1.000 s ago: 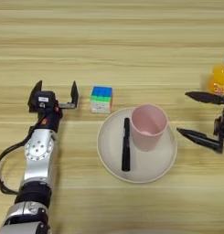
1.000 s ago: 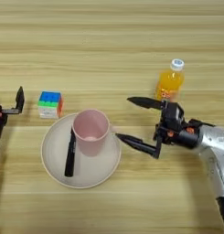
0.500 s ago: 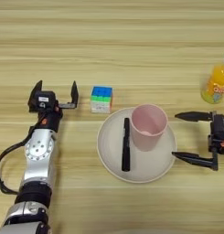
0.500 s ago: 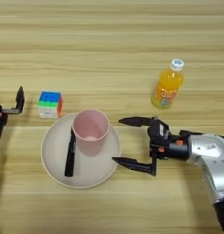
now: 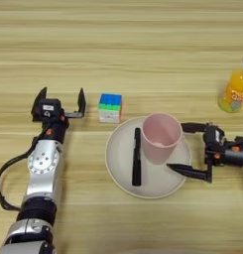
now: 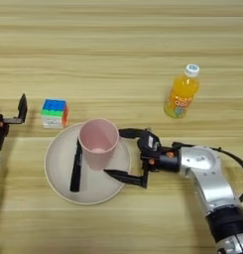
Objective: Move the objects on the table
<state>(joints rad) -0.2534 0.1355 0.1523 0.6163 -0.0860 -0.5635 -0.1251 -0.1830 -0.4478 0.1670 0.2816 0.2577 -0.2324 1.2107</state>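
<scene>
Cup (image 6: pixel 97 143) on plate (image 6: pixel 56 171); right gripper (image 6: pixel 118 154) fingers spread beside it; left gripper (image 5: pixel 61 99) spread, both fingers in left eye view only.

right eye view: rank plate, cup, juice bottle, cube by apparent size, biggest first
1. plate, clearly largest
2. cup
3. juice bottle; taller but slimmer than the cup, so these two are close
4. cube, smallest

Pale pink plastic cup (image 6: pixel 98 143); orange juice bottle with white cap (image 6: pixel 181 93); blue, green, white and orange puzzle cube (image 5: pixel 110 107); beige round plate (image 6: pixel 56 163); black slim pen (image 5: pixel 137 157); light-brown striped wooden table (image 5: pixel 118 44).
</scene>
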